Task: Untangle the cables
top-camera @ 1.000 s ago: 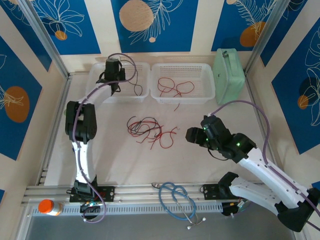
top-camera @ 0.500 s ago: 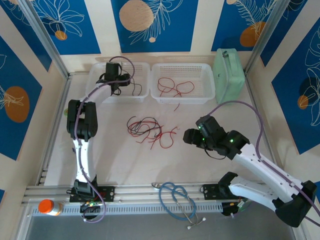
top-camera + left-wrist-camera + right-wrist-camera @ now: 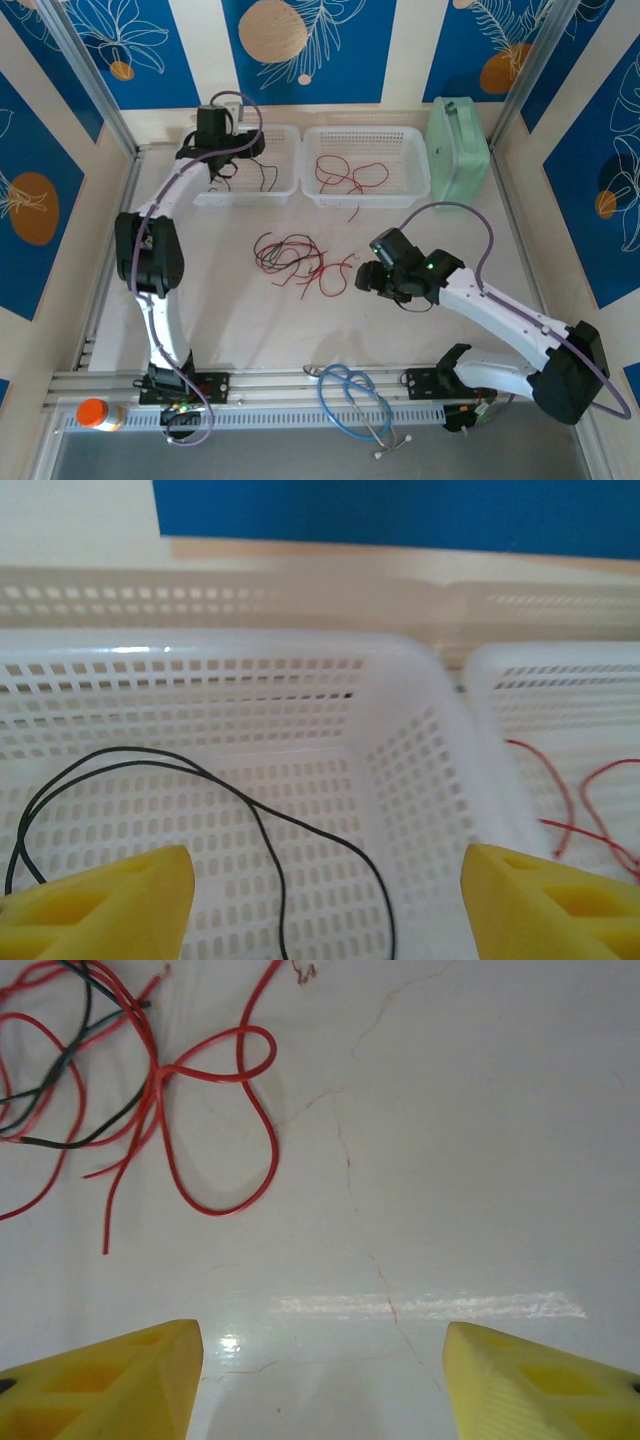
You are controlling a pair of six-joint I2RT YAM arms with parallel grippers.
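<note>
A tangle of thin red and black cables [image 3: 300, 262] lies on the table's middle; its red loops [image 3: 215, 1120] show at the upper left of the right wrist view. My right gripper [image 3: 362, 279] hovers just right of the tangle, open, with bare table between its yellow fingers [image 3: 110, 1380]. My left gripper [image 3: 212, 160] is over the left white basket [image 3: 285, 185], open, with nothing held. A black cable [image 3: 240, 810] lies on that basket's floor between the fingers. Red cables [image 3: 345, 175] lie in the right basket [image 3: 415, 190], one end hanging over its front.
A pale green box [image 3: 458, 150] stands at the back right beside the baskets. A blue stethoscope [image 3: 355, 400] lies on the front rail between the arm bases. An orange-capped bottle [image 3: 100, 413] sits at the front left corner.
My right gripper has slid left toward the tangle. My left gripper has shifted left and back over the left basket, and the black cable now lies loose in it.
</note>
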